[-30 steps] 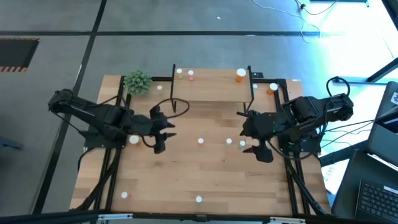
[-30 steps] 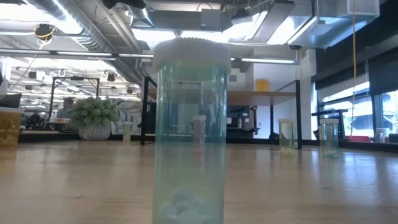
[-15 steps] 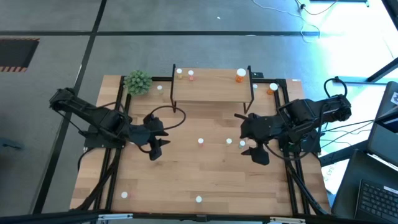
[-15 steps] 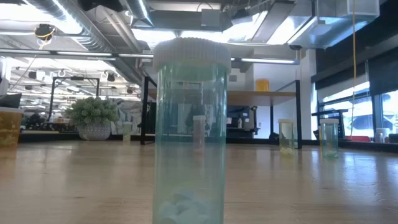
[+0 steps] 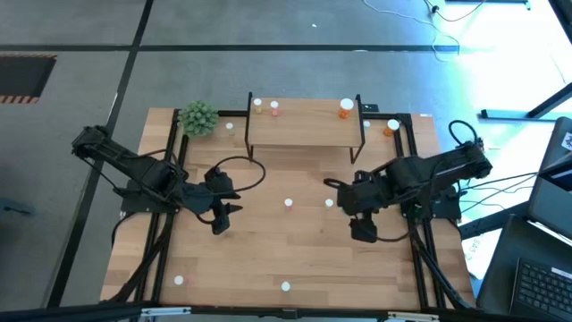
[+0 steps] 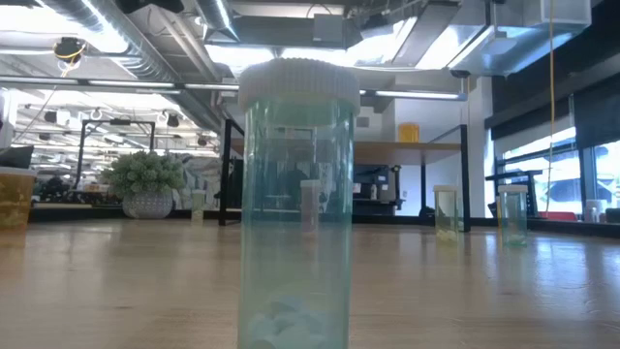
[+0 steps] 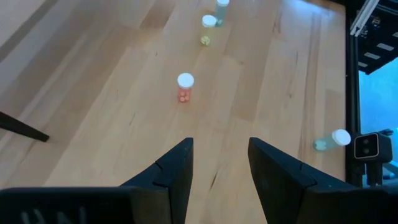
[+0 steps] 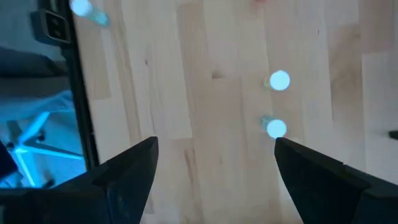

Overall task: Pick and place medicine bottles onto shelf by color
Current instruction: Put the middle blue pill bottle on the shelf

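The left gripper (image 7: 219,163) has its jaws parted with nothing between them, hovering over bare wood at the left-centre of the table (image 5: 268,259). Ahead of it stands a pink-red bottle (image 7: 185,88) with a white cap, well apart from the fingers (image 7: 176,163); farther on are a yellowish bottle (image 7: 208,28) and a greenish one (image 7: 221,9), and off to one side a pale green bottle (image 7: 329,140) stands upright near the table's edge.

The right gripper (image 8: 214,165) holds its jaws wide apart and empty, above the right-centre of the table. Two white-capped bottles (image 8: 277,104) stand close together below it; their colours are hard to make out from above.

In the high view, the shelf (image 5: 302,123) stands at the table's far edge, carrying two small bottles (image 5: 265,106) near its left end and an orange bottle (image 5: 345,108) near its right. A green plant ball (image 5: 197,117) sits just left of the shelf. In the low view, a green-tinted bottle (image 6: 294,208) stands right before the camera.
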### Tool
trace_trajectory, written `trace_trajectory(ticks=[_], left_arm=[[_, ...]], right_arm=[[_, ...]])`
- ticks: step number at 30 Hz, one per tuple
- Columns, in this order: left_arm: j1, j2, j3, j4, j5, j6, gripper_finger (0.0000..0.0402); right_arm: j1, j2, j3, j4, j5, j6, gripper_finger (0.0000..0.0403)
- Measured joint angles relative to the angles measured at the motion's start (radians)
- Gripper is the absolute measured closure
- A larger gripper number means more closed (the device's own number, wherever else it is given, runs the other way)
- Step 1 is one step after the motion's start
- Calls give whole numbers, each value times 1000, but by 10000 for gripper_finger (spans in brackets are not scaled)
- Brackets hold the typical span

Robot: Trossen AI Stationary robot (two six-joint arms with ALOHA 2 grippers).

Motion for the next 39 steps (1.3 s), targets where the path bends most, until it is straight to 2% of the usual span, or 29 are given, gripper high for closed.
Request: trace_trajectory(ticks=[7,11,17,24,27,34,39], left_arm=[[0,0,0,0,-1,8,253],[0,0,0,0,-1,8,253],[0,0,0,0,-1,9,253],[2,0,0,3,-4,1,253],[2,0,0,7,-7,1,253],[2,0,0,15,-9,1,253],[2,0,0,15,-22,0,253]], right_arm=[[-25,45,-39,-43,4,-31,79],[-59,-24,-157,-23,6,-8,79],[-95,-167,-336,118,5,0,79],[-111,-218,-476,172,1,5,79],[-121,-210,-540,195,-1,-62,79],[-183,-208,-684,399,-2,-172,79],[-214,-208,-736,407,-9,-212,79]])
